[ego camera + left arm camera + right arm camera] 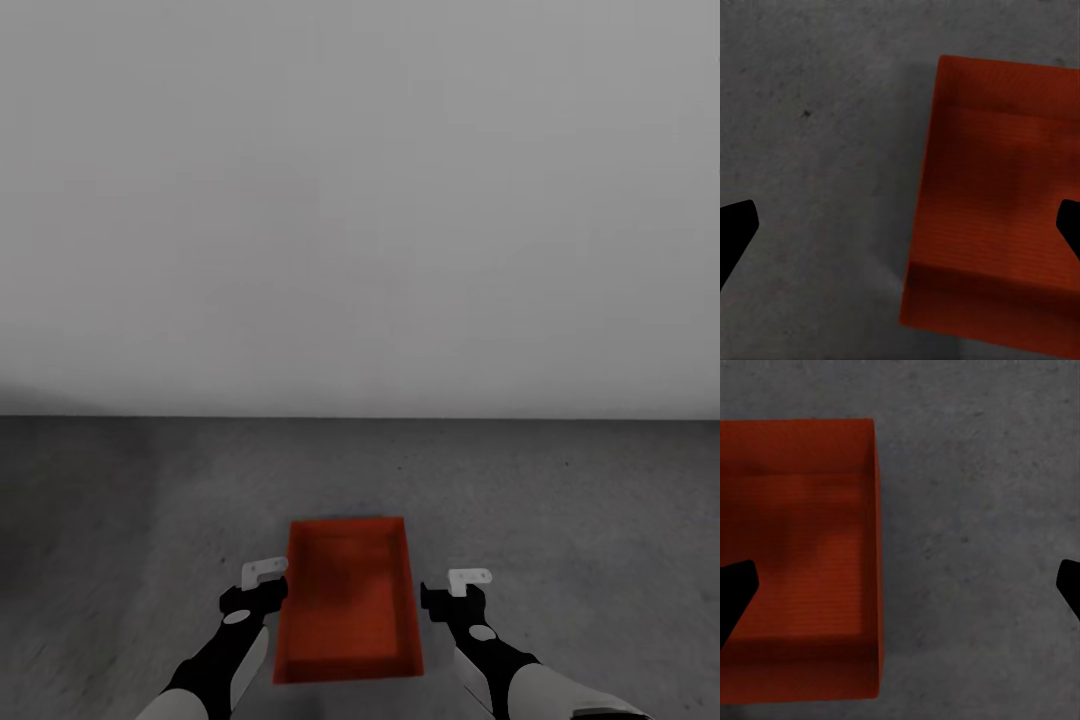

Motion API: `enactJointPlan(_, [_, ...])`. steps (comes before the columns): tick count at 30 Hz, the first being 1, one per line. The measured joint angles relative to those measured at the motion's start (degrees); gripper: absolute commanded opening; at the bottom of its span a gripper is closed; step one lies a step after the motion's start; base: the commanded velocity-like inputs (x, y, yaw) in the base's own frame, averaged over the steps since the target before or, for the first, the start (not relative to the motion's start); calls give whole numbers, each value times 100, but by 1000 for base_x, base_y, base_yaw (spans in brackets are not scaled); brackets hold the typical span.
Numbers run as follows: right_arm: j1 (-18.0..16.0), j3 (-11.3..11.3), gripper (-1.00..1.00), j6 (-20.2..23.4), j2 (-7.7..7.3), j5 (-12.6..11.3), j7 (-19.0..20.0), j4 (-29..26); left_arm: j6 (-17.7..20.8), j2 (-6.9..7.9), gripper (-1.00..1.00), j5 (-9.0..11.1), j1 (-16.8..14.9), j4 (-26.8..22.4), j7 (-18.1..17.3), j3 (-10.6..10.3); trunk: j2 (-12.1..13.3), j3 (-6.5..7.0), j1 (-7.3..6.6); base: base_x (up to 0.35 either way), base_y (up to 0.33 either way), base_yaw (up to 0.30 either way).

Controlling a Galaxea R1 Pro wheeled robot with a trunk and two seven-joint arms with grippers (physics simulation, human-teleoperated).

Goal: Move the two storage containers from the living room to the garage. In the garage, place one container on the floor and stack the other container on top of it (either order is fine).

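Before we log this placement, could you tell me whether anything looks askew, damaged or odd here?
Nothing stands out. The red-orange storage container sits flat and upright on the grey concrete floor, walls intact, between the open left pincer and right pincer.

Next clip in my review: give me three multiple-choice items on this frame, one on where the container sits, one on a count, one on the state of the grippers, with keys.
1. Where does the storage container sit?
A. On the grey concrete floor, between the two arms
B. On a glass coffee table
C. On top of a red car

2. How many red-orange containers show in the head view?
A. Three
B. One
C. Two

3. What are the left gripper and right gripper doing?
A. Both clamp the container's walls
B. Left holds it, right is open
C. Both are open, holding nothing

Key: 1 A, the box rests on floor in front of the white wall. 2 B, a single box is seen. 3 C, each wrist view shows its fingers spread wide apart.
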Motion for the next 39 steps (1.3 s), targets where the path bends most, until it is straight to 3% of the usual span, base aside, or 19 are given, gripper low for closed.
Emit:
enactJointPlan(18, [0, 0, 100, 0, 0, 2, 0, 0, 0, 24, 100, 2, -5, 0, -8, 3, 0, 144, 1, -14, 0, 0])
enactJointPlan(22, [0, 0, 100, 0, 0, 0, 3, 0, 9, 84, 100, 51, -6, 7, -12, 8, 1, 147, 3, -266, 0, 0])
enactJointPlan(29, [0, 0, 100, 2, 0, 3, 3, 0, 41, 132, 100, 336, -3, 9, -27, 13, 1, 148, 4, -329, 0, 0])
enactJointPlan(39, [0, 0, 100, 6, -1, 2, 3, 0, 55, 143, 100, 418, -4, 12, -41, 10, 1, 149, 4, -344, 0, 0])
